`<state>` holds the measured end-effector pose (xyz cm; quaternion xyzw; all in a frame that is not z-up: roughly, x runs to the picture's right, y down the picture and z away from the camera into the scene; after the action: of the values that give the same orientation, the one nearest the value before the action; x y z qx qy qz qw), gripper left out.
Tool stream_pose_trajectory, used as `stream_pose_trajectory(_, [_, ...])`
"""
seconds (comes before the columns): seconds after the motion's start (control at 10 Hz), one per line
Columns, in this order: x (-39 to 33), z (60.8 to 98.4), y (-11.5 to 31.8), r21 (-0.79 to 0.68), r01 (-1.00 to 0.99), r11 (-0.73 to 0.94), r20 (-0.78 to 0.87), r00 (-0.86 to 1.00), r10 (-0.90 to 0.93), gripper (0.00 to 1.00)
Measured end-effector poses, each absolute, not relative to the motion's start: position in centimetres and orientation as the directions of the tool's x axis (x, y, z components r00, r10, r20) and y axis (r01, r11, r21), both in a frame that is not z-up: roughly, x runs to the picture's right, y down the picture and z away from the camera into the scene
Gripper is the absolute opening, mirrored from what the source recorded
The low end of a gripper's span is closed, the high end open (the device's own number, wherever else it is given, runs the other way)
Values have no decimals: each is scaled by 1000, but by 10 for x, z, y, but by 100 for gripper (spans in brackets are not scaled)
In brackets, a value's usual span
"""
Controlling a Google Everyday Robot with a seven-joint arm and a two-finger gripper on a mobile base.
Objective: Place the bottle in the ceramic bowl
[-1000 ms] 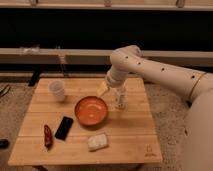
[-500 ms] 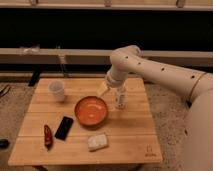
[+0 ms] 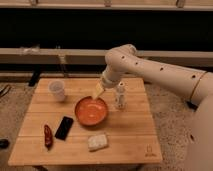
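- Gripper (image 3: 98,91) is seen hanging from the bent wrist above the far rim of the ceramic bowl (image 3: 91,113), tilted down and to the left. Its fingers are spread wide and nothing is held between them.
- The bottle (image 3: 120,96) is found standing upright on the wooden table (image 3: 131,134), just beside the bowl on its right and close under the arm's wrist. It is neither in the bowl nor gripped.
- The task is judged to be at the reaching stage: the bottle has yet to be grasped, lifted and carried over the bowl.
- A knock-over is considered the main risk. The bottle is slim and tall for its base, and the wrist is very near its top, so a sideways sweep of the arm could tip it before the fingers are set around it.
- A weak grasp is also to be feared, since smooth, light plastic may be squeezed out if the fingers are closed too high or off-centre.
- The bowl's rim could be struck by the fingertips if the gripper is lowered where it hangs. The bowl could then be shoved toward the dark phone (image 3: 64,127) and the whitish block (image 3: 98,142).
- The white cup (image 3: 57,90) is set well apart at the left and is unlikely to be disturbed.
- On release, the bottle may be left leaning on the shallow rim and could topple out if it is let go too high.
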<state>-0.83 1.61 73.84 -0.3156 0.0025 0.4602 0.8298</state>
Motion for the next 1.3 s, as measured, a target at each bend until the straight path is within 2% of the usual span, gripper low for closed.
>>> stream_pose_trajectory(0.3, [1,730,6,-514,-769,381,-273,567,777,80])
stream_pose_trajectory(0.9, [64,761,-21,-377,-866,330,-305,452,838,80])
stream_pose_trajectory(1.3, [72,784,-4,-327,-878,349,-361,457,813,80])
